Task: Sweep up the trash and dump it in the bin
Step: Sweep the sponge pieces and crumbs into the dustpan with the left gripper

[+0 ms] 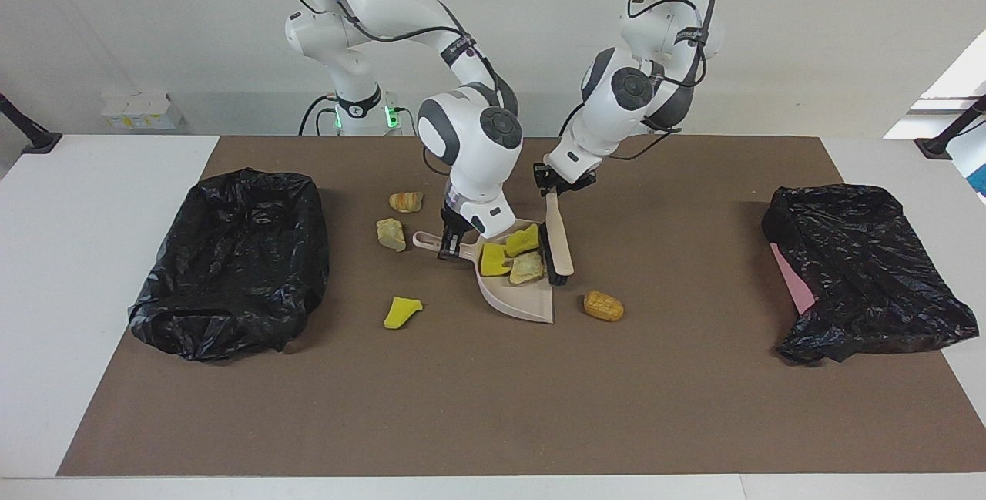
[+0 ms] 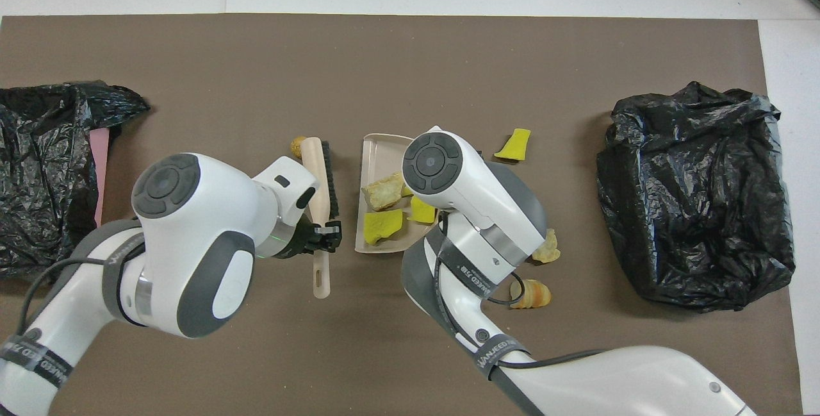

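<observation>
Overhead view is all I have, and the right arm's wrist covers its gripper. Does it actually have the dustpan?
Observer: Yes. From the facing view the right gripper is shut on the handle of the dustpan, which sits low on the mat with two yellow pieces and a beige chunk in it.
Operator: I only see a sliver of the orange-brown lump past the brush. Is it in the pan?
Observer: No. The orange-brown lump lies on the mat outside the dustpan, beside its open mouth and apart from it, farther from the robots than the brush, which the left gripper holds at the pan's edge.
</observation>
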Controlling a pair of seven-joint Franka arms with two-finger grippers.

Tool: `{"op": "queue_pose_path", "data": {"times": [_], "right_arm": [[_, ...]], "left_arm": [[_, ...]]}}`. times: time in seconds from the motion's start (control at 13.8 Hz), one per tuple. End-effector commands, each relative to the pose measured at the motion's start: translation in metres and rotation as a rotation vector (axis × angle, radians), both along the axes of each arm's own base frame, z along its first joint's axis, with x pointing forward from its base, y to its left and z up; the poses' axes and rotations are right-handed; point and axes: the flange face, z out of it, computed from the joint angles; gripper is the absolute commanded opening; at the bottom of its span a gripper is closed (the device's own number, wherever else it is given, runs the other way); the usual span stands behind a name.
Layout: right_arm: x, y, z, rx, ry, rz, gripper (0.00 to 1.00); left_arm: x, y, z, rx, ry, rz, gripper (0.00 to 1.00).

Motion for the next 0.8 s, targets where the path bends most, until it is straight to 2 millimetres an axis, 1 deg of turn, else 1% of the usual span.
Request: {"op": "queue_pose_path", "data": {"times": [0.0, 0.15, 0.22, 0.36, 0.51, 0.65, 0.73], "right_arm": [[-0.003, -0.006, 0.000, -0.014, -0.014, -0.027, 0.00], [-0.003, -0.006, 0.000, -0.014, -0.017, -0.034, 0.00], [-0.003, -0.006, 0.000, -0.014, -0.018, -0.039, 0.00], [-0.003, -0.006, 0.000, -0.014, -0.019, -0.040, 0.00], [-0.003, -0.006, 0.000, -0.013, -0.018, -0.041, 0.00], [-0.003, -0.006, 0.000, -0.013, -0.018, -0.041, 0.00], [-0.003, -0.006, 0.000, -0.014, -0.017, -0.041, 0.00]], "left_arm": [[0.021, 0.035, 0.001, 0.069, -0.025, 0.008, 0.00], [0.037, 0.069, -0.007, 0.068, -0.038, 0.024, 0.00], [0.045, 0.081, -0.017, 0.067, -0.046, 0.011, 0.00], [0.057, 0.093, -0.038, 0.097, -0.062, -0.037, 0.00], [0.068, 0.086, -0.062, 0.146, -0.061, -0.100, 0.00], [0.065, 0.076, -0.064, 0.146, -0.046, -0.121, 0.00], [0.059, 0.059, -0.063, 0.145, -0.049, -0.151, 0.00]]}}
